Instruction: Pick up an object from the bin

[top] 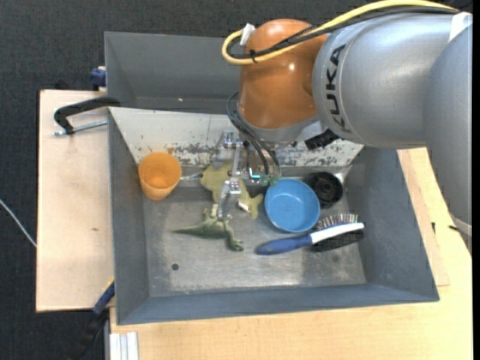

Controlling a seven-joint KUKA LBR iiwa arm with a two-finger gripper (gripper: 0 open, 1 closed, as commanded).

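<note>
The pincer (227,201) hangs just above a green toy dinosaur (212,231) mid-bin (beside the blue bowl (292,205)); released or clenched, I cannot tell. Nothing is lifted yet: grasping and raising remain.

The arm (397,66) reaches in from the right, orange-covered wrist (277,73) bent downward; gripper (227,201) hangs low near the bin's (262,302) middle.

We see a green toy dinosaur (212,230), seemingly on its side, left of the bin's (247,274) centre, tail pointing left.
</note>
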